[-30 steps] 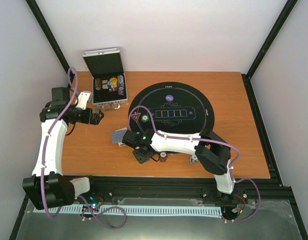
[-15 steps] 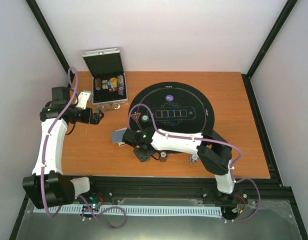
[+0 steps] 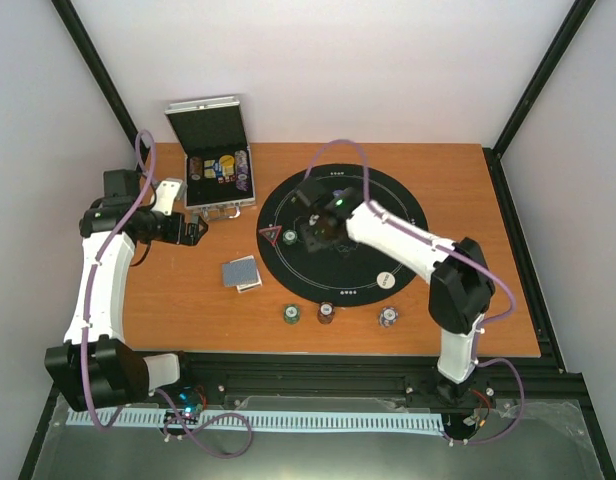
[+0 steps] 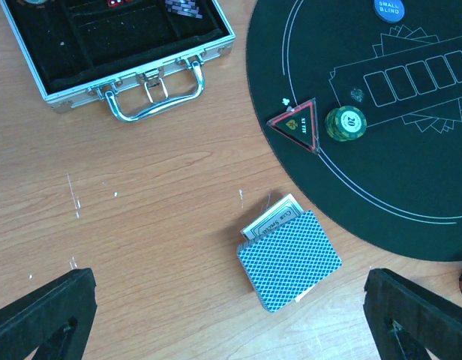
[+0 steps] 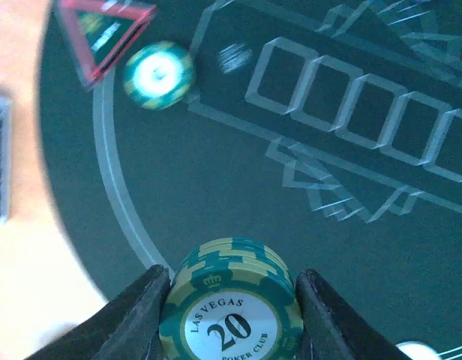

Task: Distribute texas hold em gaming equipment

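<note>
My right gripper (image 5: pixel 231 315) is shut on a small stack of green "20" poker chips (image 5: pixel 231 304) and holds it over the left part of the black round mat (image 3: pixel 388 250); in the top view the right gripper (image 3: pixel 314 234) is just right of another small stack of green chips (image 3: pixel 291 237) and the red triangle marker (image 3: pixel 275 236). Both also show in the right wrist view, the stack (image 5: pixel 158 73) and the triangle (image 5: pixel 103 34). The grey-blue card deck (image 4: pixel 289 260) lies on the wood. My left gripper (image 4: pixel 231 330) is open and empty, above the wood in front of the silver case.
Green (image 3: pixel 291 314), brown-red (image 3: pixel 326 313) and white (image 3: pixel 388 317) chip stacks stand near the table's front edge. The open silver case (image 3: pixel 220 180) sits at the back left. A white button disc (image 3: pixel 385 281) and a blue "small blind" disc (image 4: pixel 388 7) lie on the mat.
My right arm has swung from the table's front near the card deck up onto the mat, carrying green chips. The green stack at the front is uncovered. The left arm has not moved.
</note>
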### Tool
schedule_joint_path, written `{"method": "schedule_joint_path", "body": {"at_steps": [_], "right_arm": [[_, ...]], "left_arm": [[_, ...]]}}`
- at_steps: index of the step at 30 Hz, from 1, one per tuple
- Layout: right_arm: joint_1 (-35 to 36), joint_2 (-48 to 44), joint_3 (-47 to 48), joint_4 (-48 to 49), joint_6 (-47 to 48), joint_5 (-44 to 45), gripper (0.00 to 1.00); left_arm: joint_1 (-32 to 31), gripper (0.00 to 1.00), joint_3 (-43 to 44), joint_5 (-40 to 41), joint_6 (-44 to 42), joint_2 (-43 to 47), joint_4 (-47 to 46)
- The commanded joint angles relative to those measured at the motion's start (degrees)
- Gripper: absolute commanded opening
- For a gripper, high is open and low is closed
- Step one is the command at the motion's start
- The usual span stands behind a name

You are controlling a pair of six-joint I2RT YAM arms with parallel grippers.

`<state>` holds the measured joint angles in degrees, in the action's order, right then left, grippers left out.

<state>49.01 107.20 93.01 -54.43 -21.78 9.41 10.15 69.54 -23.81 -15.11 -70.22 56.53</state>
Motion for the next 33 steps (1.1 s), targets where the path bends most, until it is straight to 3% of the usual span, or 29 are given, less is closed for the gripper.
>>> {"method": "schedule_joint_path", "body": {"at_steps": [1, 13, 23, 33], "right_arm": [[-9.02, 1.92, 4.47, 0.25, 4.63, -0.40, 0.11], [-23.26, 19.49, 19.29, 1.77, 7.89, -2.43, 0.13], [-26.16, 33.00, 33.74, -0.46, 9.37, -4.00, 0.13], [-26.69, 36.39, 34.88, 0.03, 8.33, -7.86, 0.14]], "left_arm": [[0.47, 1.00, 2.91, -1.87, -0.36, -1.96, 0.21], [0.55, 1.00, 3.15, -3.96, -1.10, -7.27, -2.45], [0.42, 1.00, 4.75, -4.31, -1.57, -10.77, -3.25], [0.51, 1.00, 4.88, -3.63, -1.67, -11.23, -3.52]]}}
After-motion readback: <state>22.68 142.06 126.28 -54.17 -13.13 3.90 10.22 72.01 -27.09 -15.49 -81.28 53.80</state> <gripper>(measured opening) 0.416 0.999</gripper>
